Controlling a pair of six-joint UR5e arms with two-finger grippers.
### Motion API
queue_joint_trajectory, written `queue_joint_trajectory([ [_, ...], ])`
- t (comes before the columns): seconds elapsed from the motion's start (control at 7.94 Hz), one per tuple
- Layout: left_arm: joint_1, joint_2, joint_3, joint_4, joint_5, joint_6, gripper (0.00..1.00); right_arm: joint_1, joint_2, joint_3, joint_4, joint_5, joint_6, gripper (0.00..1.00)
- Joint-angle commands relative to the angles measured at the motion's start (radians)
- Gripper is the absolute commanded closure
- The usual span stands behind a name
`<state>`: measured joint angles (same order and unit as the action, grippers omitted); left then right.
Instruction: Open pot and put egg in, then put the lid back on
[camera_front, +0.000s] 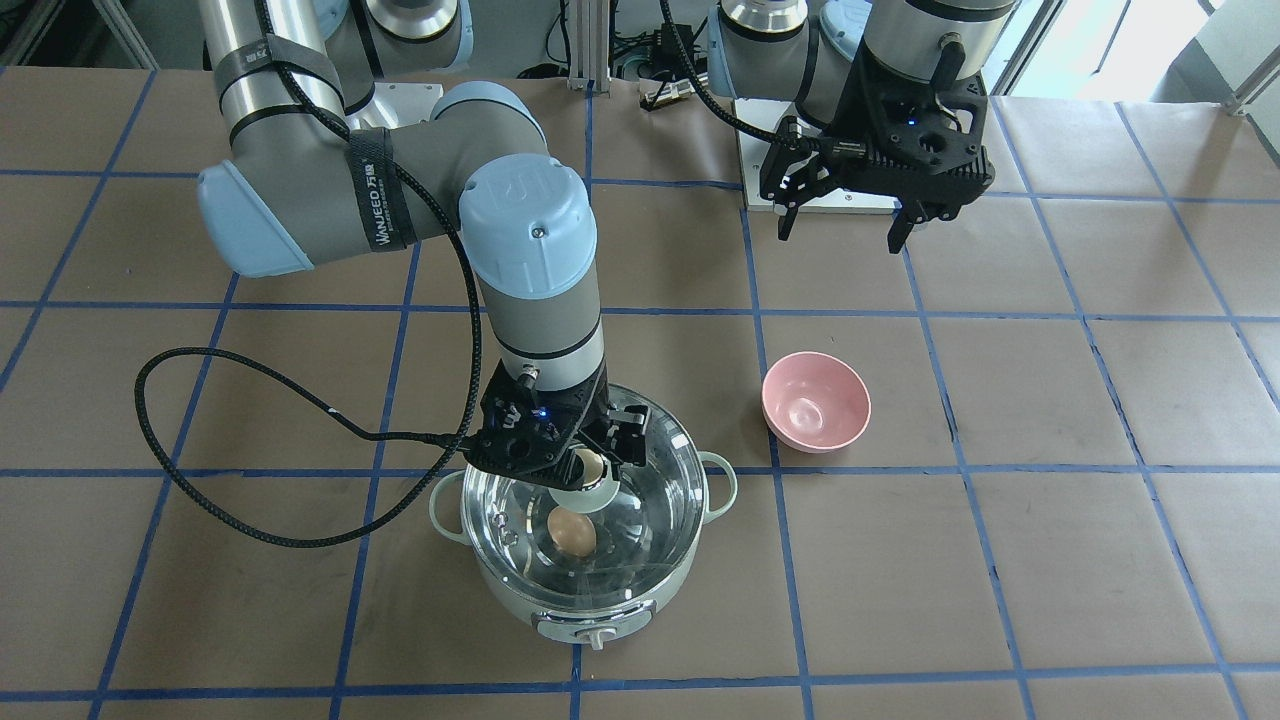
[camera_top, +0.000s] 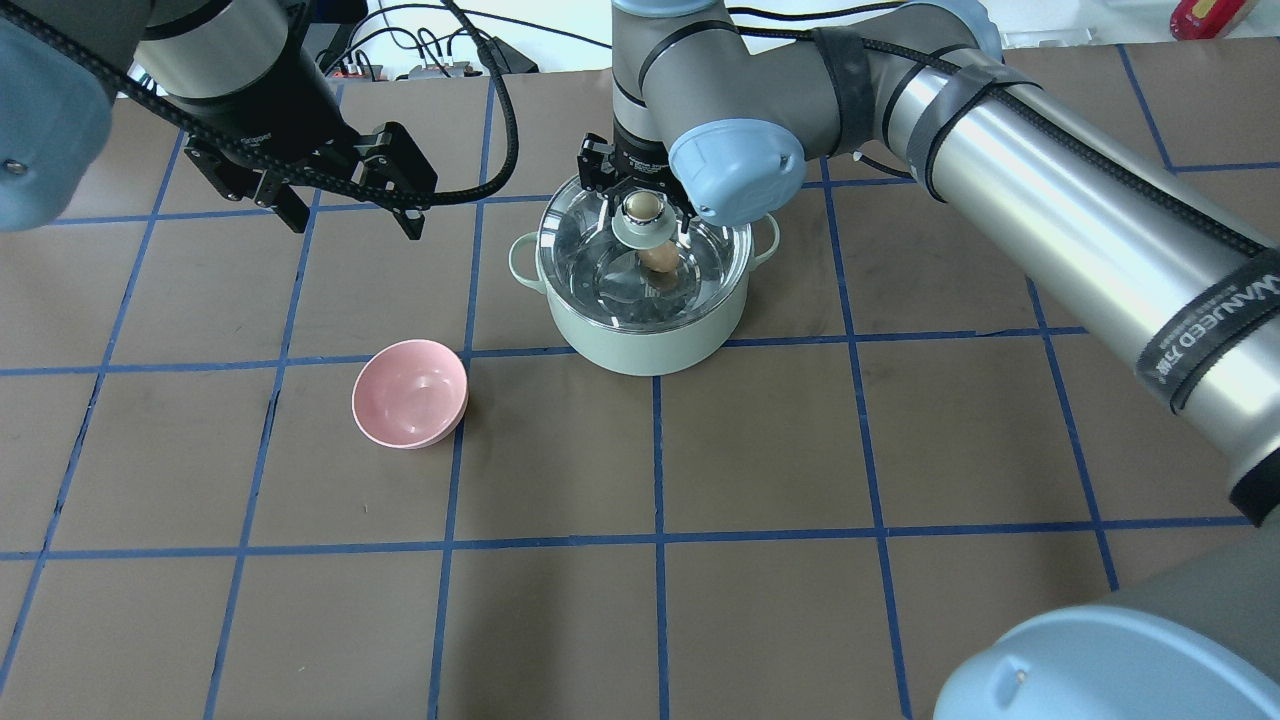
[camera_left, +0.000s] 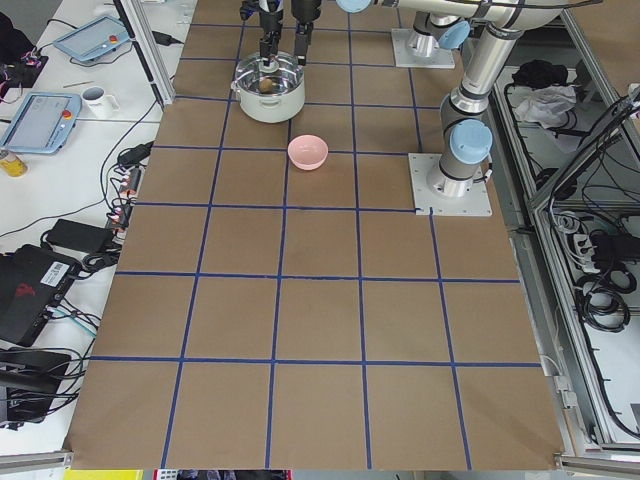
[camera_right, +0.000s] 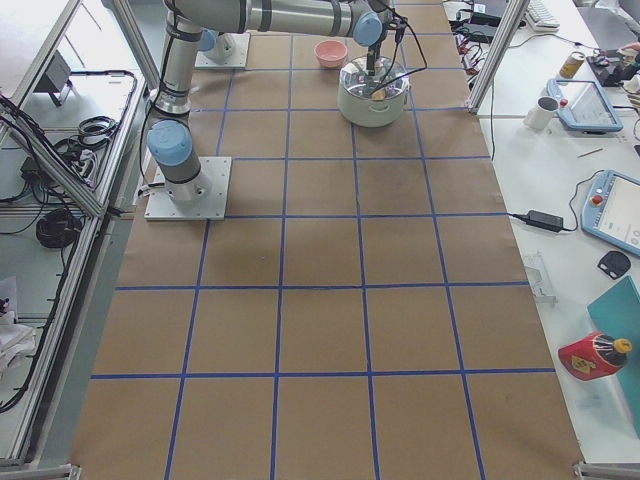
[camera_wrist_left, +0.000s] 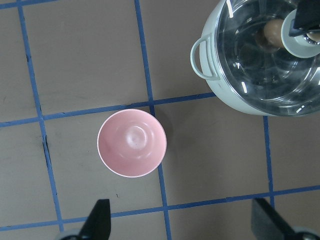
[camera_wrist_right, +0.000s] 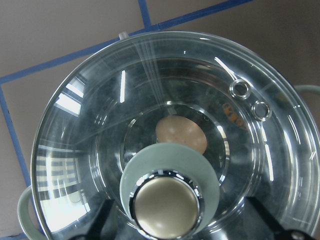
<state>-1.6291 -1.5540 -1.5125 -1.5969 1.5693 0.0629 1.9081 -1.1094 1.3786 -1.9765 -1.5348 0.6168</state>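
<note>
Over the far middle of the brown paper-covered surface (camera_top: 760, 450), gridded with blue tape (camera_top: 658, 450), the right arm (camera_top: 1050, 170) reaches in from the right, its wrist turned straight down above the round pale mint-green pot (camera_top: 650, 345). The right tool (camera_top: 647, 220) points down, its black fingers spread wide on either side of the knob (camera_wrist_right: 165, 205), with a gap on each side in the wrist view. The large clear glass lid (camera_wrist_right: 100, 125) sits level on the pot's rim. It has two small vent holes (camera_wrist_right: 240, 89) near its edge, and its mint knob base is capped in shiny beige-gold. Through the glass, the small tan-brown egg (camera_wrist_right: 181, 134) lies on the pot's shiny steel bottom. To the left, the left arm (camera_top: 230, 60) holds the left tool (camera_top: 356, 226) above bare surface, fingers wide apart and gripping nothing. A smooth round pink bowl (camera_top: 410, 392) stands nearer, left of the pot and apart from it.
</note>
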Motion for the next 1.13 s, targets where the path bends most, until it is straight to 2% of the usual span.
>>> queue_joint_trajectory([
  [0.0,0.0,0.0,0.0,0.0,0.0,0.0,0.0,0.0,-0.062,0.0,0.043,0.001,0.011,0.0],
  [0.38,0.0,0.0,0.0,0.0,0.0,0.0,0.0,-0.044,-0.217,0.013,0.267,-0.016,-0.11,0.0],
  [0.63,0.0,0.0,-0.002,0.0,0.0,0.0,0.0,-0.151,-0.33,0.04,0.335,-0.021,-0.385,0.0],
  [0.76,0.0,0.0,-0.003,0.0,0.002,0.001,0.0,-0.215,-0.369,0.045,0.426,-0.022,-0.444,0.0],
  [1.01,0.0,0.0,-0.003,0.0,0.0,0.003,0.0,-0.308,-0.403,0.046,0.488,-0.027,-0.546,0.0],
])
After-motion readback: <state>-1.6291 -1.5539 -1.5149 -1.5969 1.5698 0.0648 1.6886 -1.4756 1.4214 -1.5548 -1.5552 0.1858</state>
